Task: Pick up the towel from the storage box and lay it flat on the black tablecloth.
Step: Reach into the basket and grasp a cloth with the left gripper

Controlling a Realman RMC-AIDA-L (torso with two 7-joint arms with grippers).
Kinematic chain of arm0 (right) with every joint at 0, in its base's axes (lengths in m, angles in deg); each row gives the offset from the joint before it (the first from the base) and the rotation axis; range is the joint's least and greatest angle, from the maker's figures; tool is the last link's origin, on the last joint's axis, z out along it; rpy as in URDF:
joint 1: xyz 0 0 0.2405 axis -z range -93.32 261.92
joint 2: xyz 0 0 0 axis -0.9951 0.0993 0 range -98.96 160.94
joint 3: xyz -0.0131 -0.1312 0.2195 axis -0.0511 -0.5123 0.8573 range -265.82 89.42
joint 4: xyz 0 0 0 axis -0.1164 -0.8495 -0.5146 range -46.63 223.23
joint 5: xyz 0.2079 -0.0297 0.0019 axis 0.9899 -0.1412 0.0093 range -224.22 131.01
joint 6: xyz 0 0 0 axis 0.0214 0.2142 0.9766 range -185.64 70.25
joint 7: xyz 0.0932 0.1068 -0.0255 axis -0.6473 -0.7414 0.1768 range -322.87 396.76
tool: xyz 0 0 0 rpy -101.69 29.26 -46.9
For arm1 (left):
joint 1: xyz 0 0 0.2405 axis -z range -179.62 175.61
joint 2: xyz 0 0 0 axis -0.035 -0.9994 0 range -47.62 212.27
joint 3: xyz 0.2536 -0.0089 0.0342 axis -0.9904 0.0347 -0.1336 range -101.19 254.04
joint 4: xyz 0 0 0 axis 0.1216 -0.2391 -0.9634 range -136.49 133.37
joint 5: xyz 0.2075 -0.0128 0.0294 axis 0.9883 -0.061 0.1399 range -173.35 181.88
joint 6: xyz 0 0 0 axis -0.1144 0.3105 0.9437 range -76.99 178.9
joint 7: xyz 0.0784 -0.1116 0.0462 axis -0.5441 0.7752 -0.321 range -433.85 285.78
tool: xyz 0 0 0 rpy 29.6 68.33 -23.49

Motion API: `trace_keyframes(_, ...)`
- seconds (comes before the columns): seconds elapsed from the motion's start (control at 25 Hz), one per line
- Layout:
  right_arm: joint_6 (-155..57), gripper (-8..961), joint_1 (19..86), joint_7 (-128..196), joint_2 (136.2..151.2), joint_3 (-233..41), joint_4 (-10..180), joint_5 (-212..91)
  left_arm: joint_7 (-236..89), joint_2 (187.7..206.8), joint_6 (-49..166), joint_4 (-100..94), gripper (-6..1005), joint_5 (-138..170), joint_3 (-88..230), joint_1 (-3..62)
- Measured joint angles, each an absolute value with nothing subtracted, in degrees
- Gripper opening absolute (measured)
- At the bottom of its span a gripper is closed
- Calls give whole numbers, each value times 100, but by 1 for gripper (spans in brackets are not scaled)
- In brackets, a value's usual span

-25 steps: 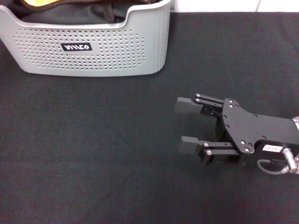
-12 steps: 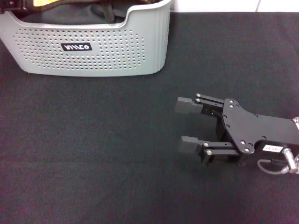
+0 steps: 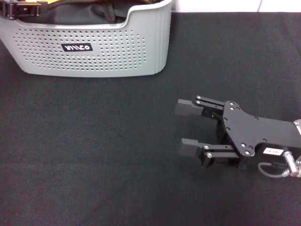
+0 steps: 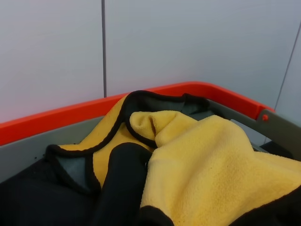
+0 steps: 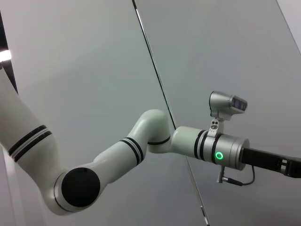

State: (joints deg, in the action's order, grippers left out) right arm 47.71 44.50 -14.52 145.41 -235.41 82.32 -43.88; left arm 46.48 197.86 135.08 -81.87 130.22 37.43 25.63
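The black tablecloth [image 3: 94, 155] fills nearly all of my head view, with a strip of pale wall beyond its far edge. The box [image 3: 94, 47] stands on the cloth at the far left, label facing me.

My right end effector [image 3: 186, 127] is held well above the cloth on the near right, jaws spread wide with nothing between them, fingers pointing left. From it, the box sits well apart, farther out and to the left, with bare cloth between the two.

My left end effector [image 3: 21, 8] shows only as a bit of black hardware at the box's far left rim, at the top edge of the head view. I cannot tell whether its fingers are apart or together.

The towel [image 4: 207, 165] is in the box. In the left wrist view it lies bunched just below and ahead of the left end effector, yellow face up in soft folds, the black hem curling round a patch of grey-green. A dark cloth [image 4: 122, 183] lies against it. Behind the pile runs an orange rim [image 4: 70, 115], then grey wall.

The right wrist view shows only the left arm [image 5: 141, 146] against grey panels.
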Motion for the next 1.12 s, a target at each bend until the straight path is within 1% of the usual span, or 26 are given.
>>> trace_keyframes(0.6, 4769, 800, 4527, -1429, 14542, -23541, 8232, -4389, 4685, 19768, 13563, -8155, 580, 13030, 3713, 2534)
trace_keyframes(0.92, 4777, 800, 4544, -1382, 14546, -23541, 8232, -4389, 4705, 19769, 13500, -7970, 343, 13039, 3773, 2606)
trace_keyframes(1.12, 4784, 800, 4599, -1361, 14550, -23513, 8232, -4389, 4689, 19793, 13357, -7857, 284, 13002, 3776, 2635)
